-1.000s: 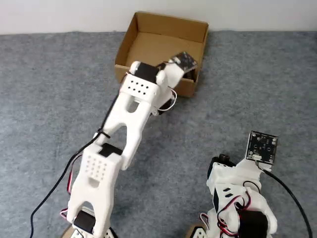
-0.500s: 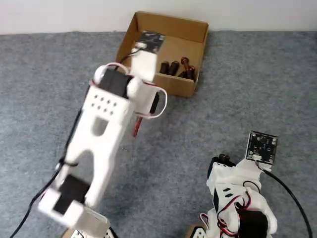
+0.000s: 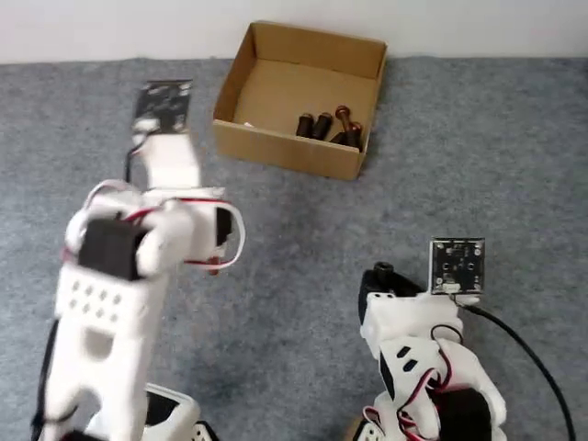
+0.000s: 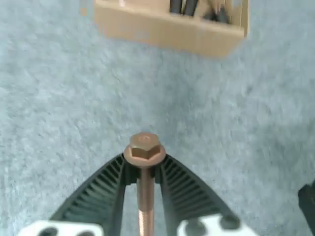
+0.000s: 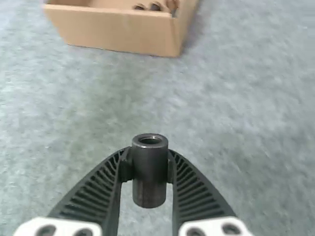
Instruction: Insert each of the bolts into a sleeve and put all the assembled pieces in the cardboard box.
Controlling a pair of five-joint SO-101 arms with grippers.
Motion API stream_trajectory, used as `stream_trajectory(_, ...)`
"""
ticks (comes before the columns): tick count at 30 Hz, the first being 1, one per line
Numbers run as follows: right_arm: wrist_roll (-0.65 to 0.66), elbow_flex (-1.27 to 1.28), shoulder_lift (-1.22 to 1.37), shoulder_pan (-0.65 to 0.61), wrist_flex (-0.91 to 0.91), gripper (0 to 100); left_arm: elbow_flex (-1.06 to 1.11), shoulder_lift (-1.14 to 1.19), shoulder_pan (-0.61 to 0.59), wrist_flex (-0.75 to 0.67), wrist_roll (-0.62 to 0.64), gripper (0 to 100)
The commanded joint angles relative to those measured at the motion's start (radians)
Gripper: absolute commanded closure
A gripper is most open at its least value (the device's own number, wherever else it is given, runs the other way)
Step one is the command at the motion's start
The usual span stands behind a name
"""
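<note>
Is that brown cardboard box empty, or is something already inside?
Not empty. The brown cardboard box holds a few dark cylindrical pieces, lying together by its near wall in the high view.

Desk (image 3: pixel 478 156): running across the whole high view, wearing a grey covering (image 3: pixel 303 230) with a short, mottled, carpet-like nap. The covering is lying flat and reaching the desk's far edge in one unbroken sheet.

Wall (image 3: pixel 110 32): white and plain, standing right behind the far edge, showing as a narrow band along the top of the high view and meeting the covering in a straight line.

Light: falling evenly from above, casting only soft, faint shadows on the nap.

Both wrist views are showing the same covering spreading out beneath, its fibres looking finely flecked.
</note>
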Motion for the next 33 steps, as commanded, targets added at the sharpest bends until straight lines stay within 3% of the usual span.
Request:
stream_trajectory(1,-0.006,-0.026,0.001,-0.051,-0.056,99.1,0.093,-0.166,-0.055,-0.114,0.011,100)
stream_trajectory(6,0.015,-0.028,0.004,-0.119,-0.067,99.1,0.251,-0.358,-0.104,-0.216,0.011,100)
stream_trajectory(21,0.361,-0.002,0.002,-0.361,-0.232,99.1,0.519,-0.841,-0.101,-0.451,0.012,100)
stream_trajectory(29,0.509,0.087,0.008,-0.492,-0.433,99.1,0.636,-1.057,-0.100,-0.514,0.014,100)
stream_trajectory(33,0.621,0.181,0.001,-0.541,-0.591,99.1,0.650,-1.120,-0.100,-0.508,0.075,100)
